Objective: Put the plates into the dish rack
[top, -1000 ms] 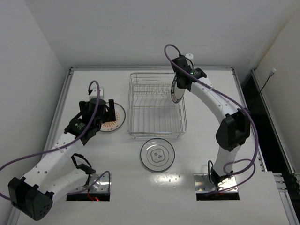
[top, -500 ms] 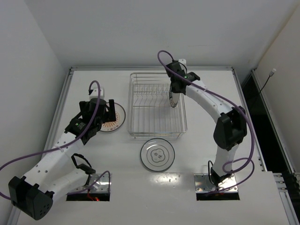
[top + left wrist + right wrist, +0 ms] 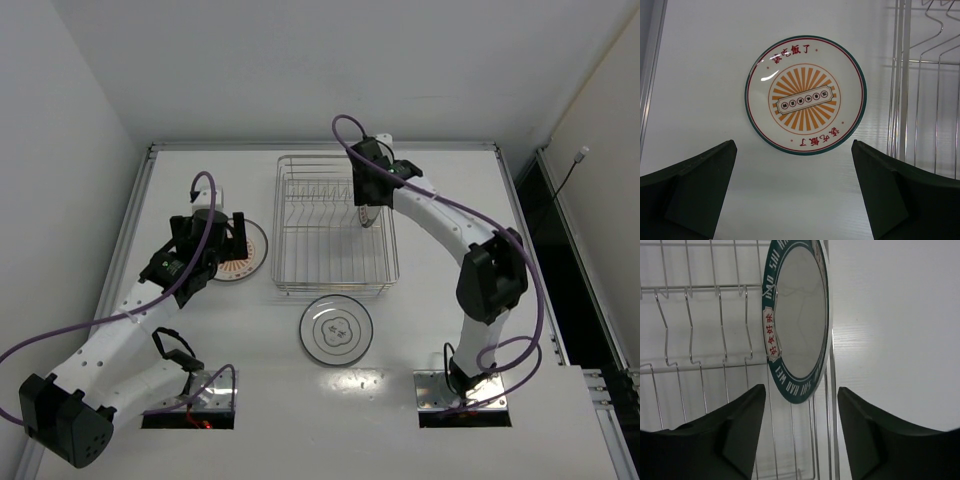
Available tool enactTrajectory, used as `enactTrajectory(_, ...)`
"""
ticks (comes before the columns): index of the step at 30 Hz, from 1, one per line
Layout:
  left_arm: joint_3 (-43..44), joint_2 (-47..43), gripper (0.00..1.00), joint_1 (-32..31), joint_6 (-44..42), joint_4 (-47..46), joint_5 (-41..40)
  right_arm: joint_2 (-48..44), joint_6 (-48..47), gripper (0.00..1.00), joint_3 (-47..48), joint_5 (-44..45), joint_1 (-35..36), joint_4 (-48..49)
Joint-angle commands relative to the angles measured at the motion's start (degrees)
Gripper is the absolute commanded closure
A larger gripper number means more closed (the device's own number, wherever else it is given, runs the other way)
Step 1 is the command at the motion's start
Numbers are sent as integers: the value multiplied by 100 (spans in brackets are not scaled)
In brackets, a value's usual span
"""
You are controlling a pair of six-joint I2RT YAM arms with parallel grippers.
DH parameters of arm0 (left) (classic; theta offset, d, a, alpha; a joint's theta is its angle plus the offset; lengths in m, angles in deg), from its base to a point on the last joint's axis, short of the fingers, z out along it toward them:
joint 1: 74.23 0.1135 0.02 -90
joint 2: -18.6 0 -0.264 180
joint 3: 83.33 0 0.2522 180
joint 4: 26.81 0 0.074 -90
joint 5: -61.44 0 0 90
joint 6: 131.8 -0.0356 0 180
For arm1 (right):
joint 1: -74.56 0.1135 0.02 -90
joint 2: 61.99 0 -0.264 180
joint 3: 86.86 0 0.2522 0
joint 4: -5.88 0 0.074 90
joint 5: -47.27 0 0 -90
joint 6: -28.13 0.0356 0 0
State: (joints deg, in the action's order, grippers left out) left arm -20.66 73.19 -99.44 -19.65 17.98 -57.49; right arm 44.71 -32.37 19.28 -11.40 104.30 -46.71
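Where a second ago your right claw (image 3: 801, 390) held the teal-ringed plate (image 3: 797, 315) over the dish rack's (image 3: 283, 230) right rim, the plate now stands upright inside, against the right wall wires. The fingers are spread wider than it, so I judge it released and loaded. The tines to its left are free. Your left claw (image 3: 793, 145) hangs open over the sunburst plate (image 3: 805, 95) on the bench (image 3: 450, 270), left of the rack.

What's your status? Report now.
Left jaws open over sunburst plate. Right jaws open; teal-ring plate standing in dish rack. Third plate on table. No obstruction seen.
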Motion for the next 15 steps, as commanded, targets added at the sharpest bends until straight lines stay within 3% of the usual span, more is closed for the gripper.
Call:
enactTrajectory(1,190,-10,0,-36,52,-62,-25,-797,13,42,-1,40,41,-72)
enactTrajectory(2,190,-10,0,-36,52,-62,-25,-939,12,29,-1,40,-20,-194)
enactTrajectory(4,190,-10,0,-36,52,-9,-77,-1237,12,18,-1,40,-21,-326)
enactTrajectory(5,190,-10,0,-36,52,-9,-78,-1552,12,0,-1,40,-21,-545)
enactTrajectory(8,190,-10,0,-36,105,-9,-78,-2203,73,0,-500,-117,-21,-801)
enactTrajectory(11,190,-62,0,-36,105,-9,-78,-3564,442,0,-1728,-871,32,-584)
enactTrajectory(12,190,-114,0,-36,105,-9,-78,-4421,643,0,-2567,-1083,32,-417)
enactTrajectory(15,190,-115,0,-36,105,-9,-78,-5717,995,0,-4133,-1884,32,216)
